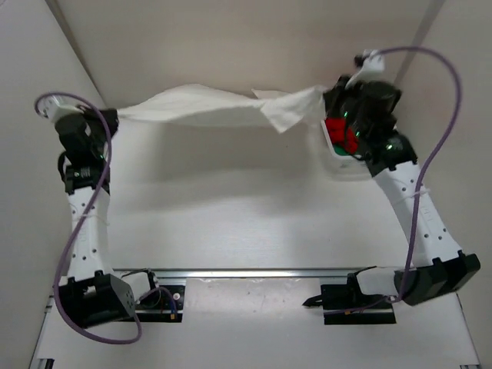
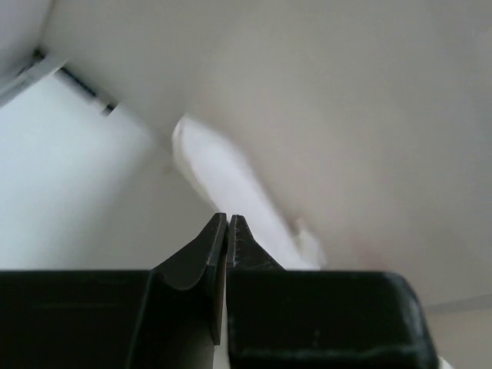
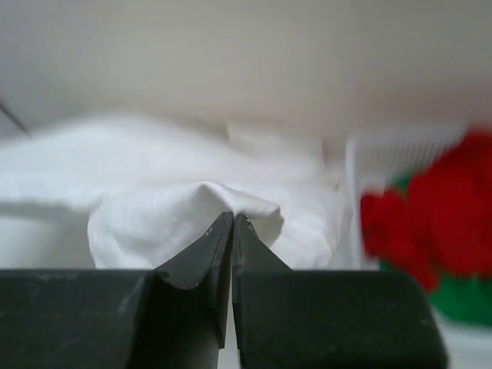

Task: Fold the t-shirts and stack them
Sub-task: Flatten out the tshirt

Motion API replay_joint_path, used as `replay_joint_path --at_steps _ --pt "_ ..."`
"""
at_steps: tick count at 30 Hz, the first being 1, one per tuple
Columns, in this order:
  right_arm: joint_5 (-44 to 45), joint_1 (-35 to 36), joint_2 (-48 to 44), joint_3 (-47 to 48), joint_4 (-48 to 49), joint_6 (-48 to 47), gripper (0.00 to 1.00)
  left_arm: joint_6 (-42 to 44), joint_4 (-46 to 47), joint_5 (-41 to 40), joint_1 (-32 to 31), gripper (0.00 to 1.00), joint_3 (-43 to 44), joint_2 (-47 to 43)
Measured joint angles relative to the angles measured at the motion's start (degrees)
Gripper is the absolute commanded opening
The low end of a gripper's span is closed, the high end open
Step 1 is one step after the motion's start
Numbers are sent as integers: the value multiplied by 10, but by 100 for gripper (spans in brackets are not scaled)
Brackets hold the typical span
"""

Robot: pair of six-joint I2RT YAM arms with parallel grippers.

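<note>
Where the white table (image 1: 231,223) meets the plain beige back wall (image 1: 231,38), the white t-shirt (image 1: 207,108) hangs stretched in the air, left of the mesh basket (image 1: 342,171). The left gripper (image 1: 114,115) pinches the end far from the basket. The right gripper (image 1: 324,100), just beside the basket, pinches the other end. The red t-shirt (image 1: 340,132) and green t-shirt (image 1: 339,151) lie inside the basket.

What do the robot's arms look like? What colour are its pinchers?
The left arm and right arm are white tubes speckled with small dark dots, joined by chunky black joints. A thin purple cable loops along each. The left gripper and right gripper are black, with two fingers tapering to points.
</note>
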Motion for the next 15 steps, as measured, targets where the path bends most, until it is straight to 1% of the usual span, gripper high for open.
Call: replay_joint_path --at_steps 3,5,8,11,15 --pt "39 32 -81 -249 -10 24 0 10 -10 -17 -4 0 -151 -79" --pt "48 33 -115 -386 -31 50 0 19 -20 -36 -20 0 -237 -120" --pt "58 31 -166 -540 -85 92 0 29 -42 -46 -41 0 -323 -152" --pt "47 44 -247 -623 -132 132 0 40 -63 -36 -20 0 -396 -183" --pt "9 46 -355 -654 -166 178 0 66 -100 -22 29 0 -455 -222"
